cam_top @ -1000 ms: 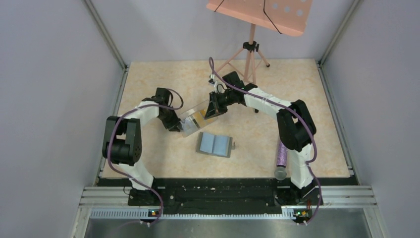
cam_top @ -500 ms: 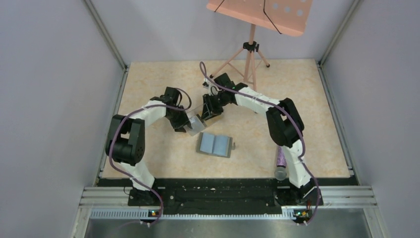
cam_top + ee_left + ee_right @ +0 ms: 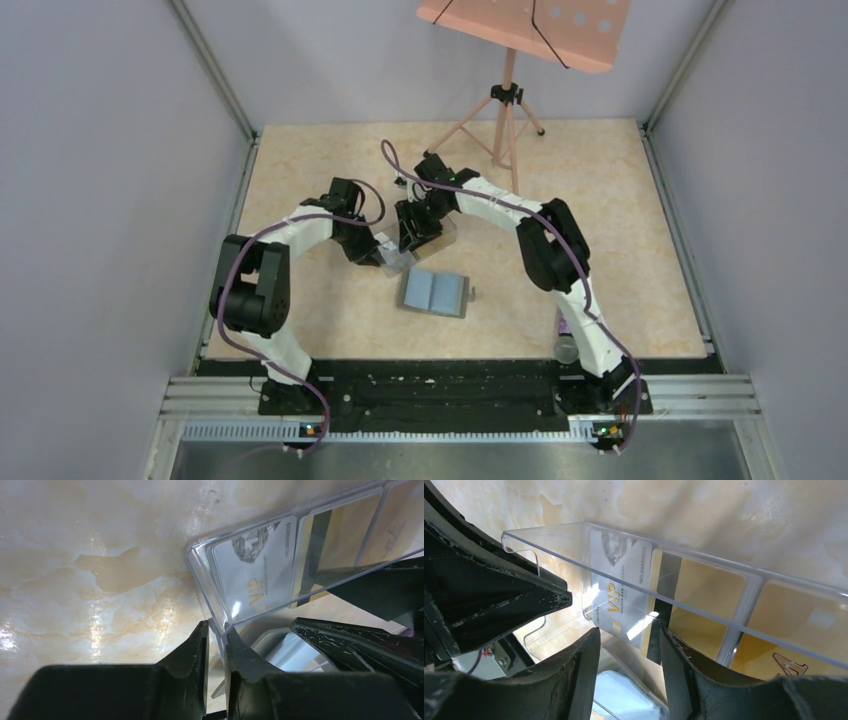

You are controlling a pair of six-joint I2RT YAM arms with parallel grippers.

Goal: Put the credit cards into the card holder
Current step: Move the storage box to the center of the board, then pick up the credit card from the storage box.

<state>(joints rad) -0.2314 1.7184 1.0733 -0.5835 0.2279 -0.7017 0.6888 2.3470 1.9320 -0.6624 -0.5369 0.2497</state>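
left jaws pinch the clear box (image 3: pixel 202 580) by a wall, mid-tabletop; right jaws stand spread over its whitish card (image 3: pixel 619 595).

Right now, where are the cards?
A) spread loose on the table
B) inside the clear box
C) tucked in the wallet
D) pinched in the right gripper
B: both wrist views show the cards inside the clear box, whose wall the left gripper pinches; the wallet lies open on the table.
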